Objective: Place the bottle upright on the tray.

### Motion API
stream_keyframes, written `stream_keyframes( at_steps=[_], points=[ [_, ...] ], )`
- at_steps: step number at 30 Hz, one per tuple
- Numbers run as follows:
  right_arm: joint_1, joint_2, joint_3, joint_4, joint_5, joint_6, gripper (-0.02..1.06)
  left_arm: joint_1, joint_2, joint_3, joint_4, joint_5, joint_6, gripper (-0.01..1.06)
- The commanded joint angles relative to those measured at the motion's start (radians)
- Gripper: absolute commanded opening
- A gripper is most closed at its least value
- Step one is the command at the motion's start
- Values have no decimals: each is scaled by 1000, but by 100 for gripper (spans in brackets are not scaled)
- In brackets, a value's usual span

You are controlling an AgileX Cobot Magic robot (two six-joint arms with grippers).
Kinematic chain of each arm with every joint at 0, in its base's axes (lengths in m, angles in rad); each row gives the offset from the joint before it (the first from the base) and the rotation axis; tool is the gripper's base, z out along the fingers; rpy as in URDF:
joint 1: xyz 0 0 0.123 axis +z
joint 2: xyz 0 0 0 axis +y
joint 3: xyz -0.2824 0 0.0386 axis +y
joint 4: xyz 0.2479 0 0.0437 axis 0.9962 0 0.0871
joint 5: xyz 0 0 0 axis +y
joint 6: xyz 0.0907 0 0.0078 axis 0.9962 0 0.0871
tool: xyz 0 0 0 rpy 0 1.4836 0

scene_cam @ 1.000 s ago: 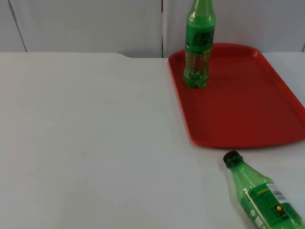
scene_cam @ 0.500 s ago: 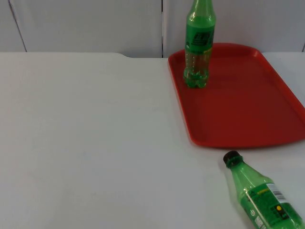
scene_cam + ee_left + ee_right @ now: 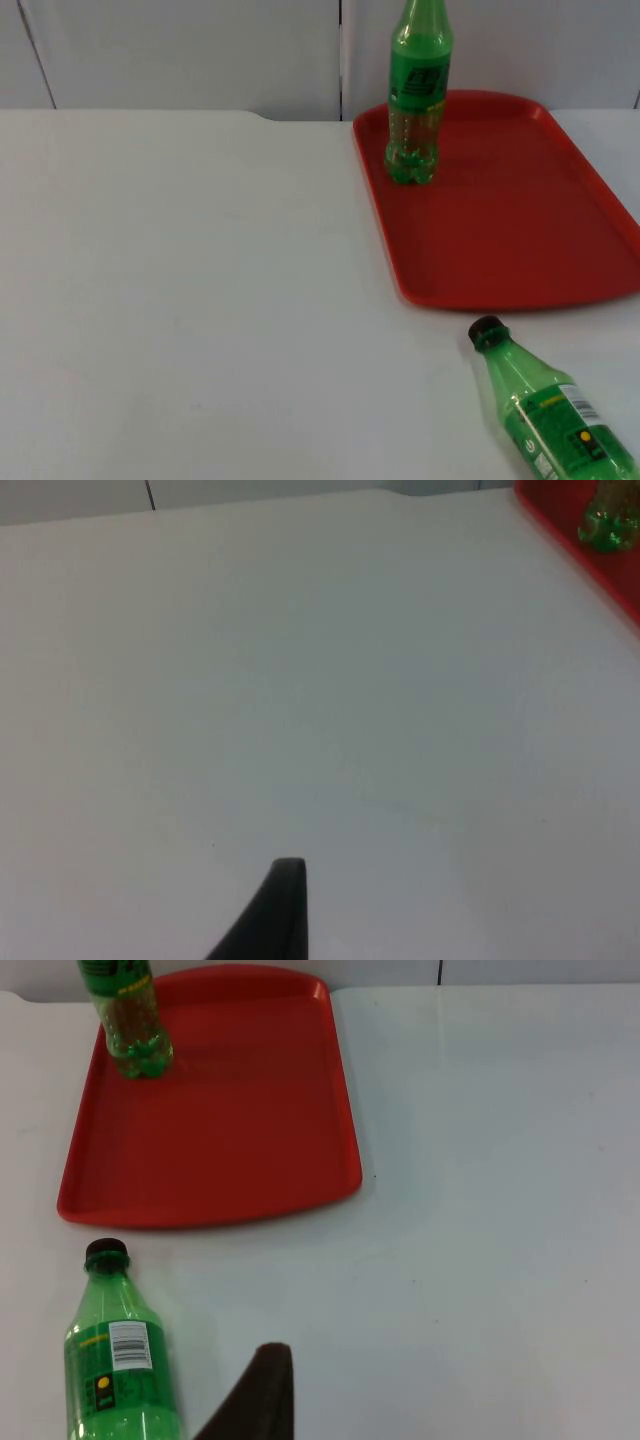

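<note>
A green bottle with a black cap [image 3: 545,410] lies on its side on the white table, just in front of the red tray [image 3: 520,230], its cap pointing at the tray's near edge. A second green bottle [image 3: 417,95] stands upright on the tray's far left corner. In the right wrist view my right gripper [image 3: 258,1400] hovers high over the table, well away from the lying bottle [image 3: 115,1360], with the tray [image 3: 230,1130] and the upright bottle [image 3: 128,1015] beyond. My left gripper [image 3: 283,912] waits above bare table, far from the tray's edge [image 3: 585,555].
The grey partition wall [image 3: 200,50] closes off the table's far side, right behind the tray. Open white table top [image 3: 180,280] stretches to the left of the tray. The lying bottle reaches the table's front right area.
</note>
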Motion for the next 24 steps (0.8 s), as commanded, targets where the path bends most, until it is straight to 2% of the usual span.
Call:
stream_keyframes(
  at_steps=[1, 24],
  points=[
    [-6, -3, 2, 1, -4, -3, 105, -3, -4, 4, 0, -12, -7, 105],
    [-6, -3, 2, 1, -4, -3, 105, -3, -4, 4, 0, -12, -7, 105]
  ],
)
